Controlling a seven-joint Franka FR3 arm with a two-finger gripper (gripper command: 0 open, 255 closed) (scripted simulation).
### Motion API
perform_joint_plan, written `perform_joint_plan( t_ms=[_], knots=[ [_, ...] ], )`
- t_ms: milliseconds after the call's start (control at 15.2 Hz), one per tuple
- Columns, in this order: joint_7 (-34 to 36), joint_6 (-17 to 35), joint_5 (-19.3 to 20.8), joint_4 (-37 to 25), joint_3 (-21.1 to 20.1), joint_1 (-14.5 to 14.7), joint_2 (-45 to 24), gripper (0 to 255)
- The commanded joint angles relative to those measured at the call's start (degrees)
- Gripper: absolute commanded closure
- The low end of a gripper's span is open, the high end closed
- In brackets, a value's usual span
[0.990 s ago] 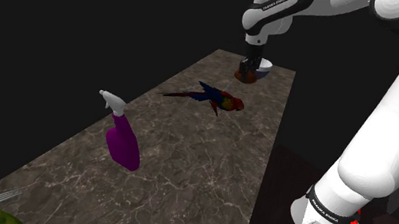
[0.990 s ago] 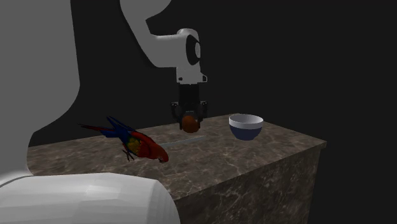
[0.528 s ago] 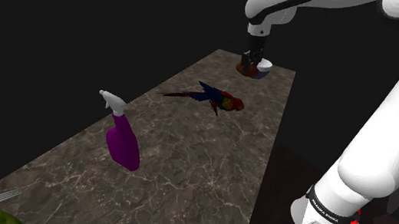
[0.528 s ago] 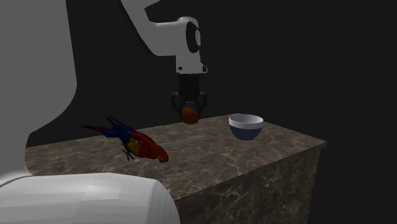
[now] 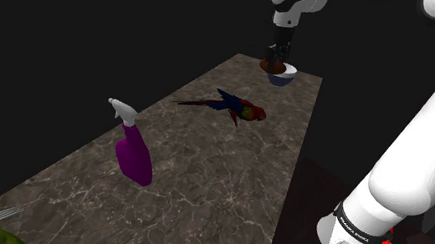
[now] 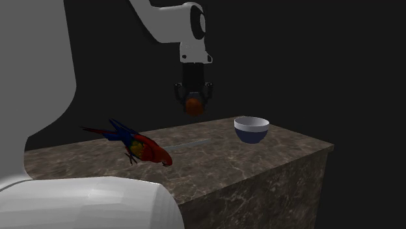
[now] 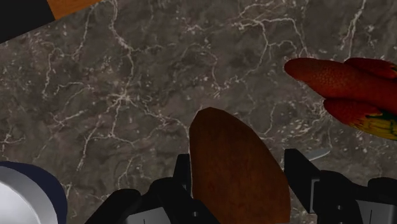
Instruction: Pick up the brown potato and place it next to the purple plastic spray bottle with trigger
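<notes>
The black gripper (image 6: 193,105) hangs above the far end of a marble counter (image 5: 198,199), its fingers clasping the brown potato (image 7: 232,168), which is held in the air close to a bowl (image 6: 251,129). The pick-up looks done and the carry comes next. That likely means passing over the toy parrot (image 5: 238,108) and setting the potato down just beside the purple bottle (image 5: 133,156), well apart from here
</notes>
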State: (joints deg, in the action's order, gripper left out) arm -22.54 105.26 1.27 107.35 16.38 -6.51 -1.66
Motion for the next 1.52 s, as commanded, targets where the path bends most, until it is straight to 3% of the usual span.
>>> perform_joint_plan(
  t_ms=[0,1452],
  knots=[
    [0.10,-1.58,0.07,-1.28,-0.05,0.06,0.28,255],
    [-0.59,-18.92,-0.33,-19.91,0.08,-0.11,-1.06,255]
  ],
)
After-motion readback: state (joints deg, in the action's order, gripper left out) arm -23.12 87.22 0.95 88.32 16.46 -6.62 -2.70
